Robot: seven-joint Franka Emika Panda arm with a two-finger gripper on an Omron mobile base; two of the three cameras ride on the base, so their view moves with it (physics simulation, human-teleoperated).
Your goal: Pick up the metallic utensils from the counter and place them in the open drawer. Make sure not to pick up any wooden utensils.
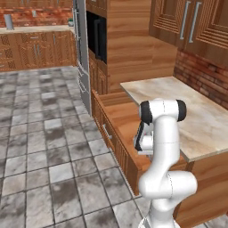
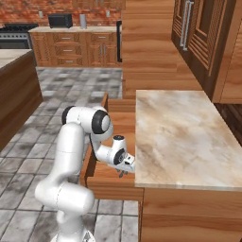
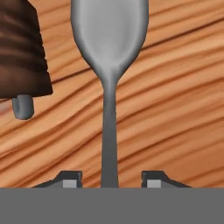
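The grey metal spoon [image 3: 109, 52] is right in front of my hand, bowl away from me, over the wood-grain floor of the open drawer [image 3: 175, 109]. Its thin handle runs down between my fingertips [image 3: 71, 178], with a gap on each side, so my gripper [image 3: 109, 180] is open and not clamping it. A dark brown ribbed handle [image 3: 22, 52] with a small grey stub lies to the spoon's left. In the right base view the gripper [image 2: 124, 173] reaches down inside the drawer [image 2: 113, 189], beside the marble top. The island counter [image 2: 10, 56] is at the far left.
The pulled-out drawer [image 1: 120, 118] juts toward the tiled floor [image 1: 44, 147] under a marble top [image 1: 196, 111] that stands against a brick wall. Tall wooden cabinets and a built-in oven [image 1: 99, 38] stand behind it. My own arm [image 1: 162, 147] hides the hand in the left base view.
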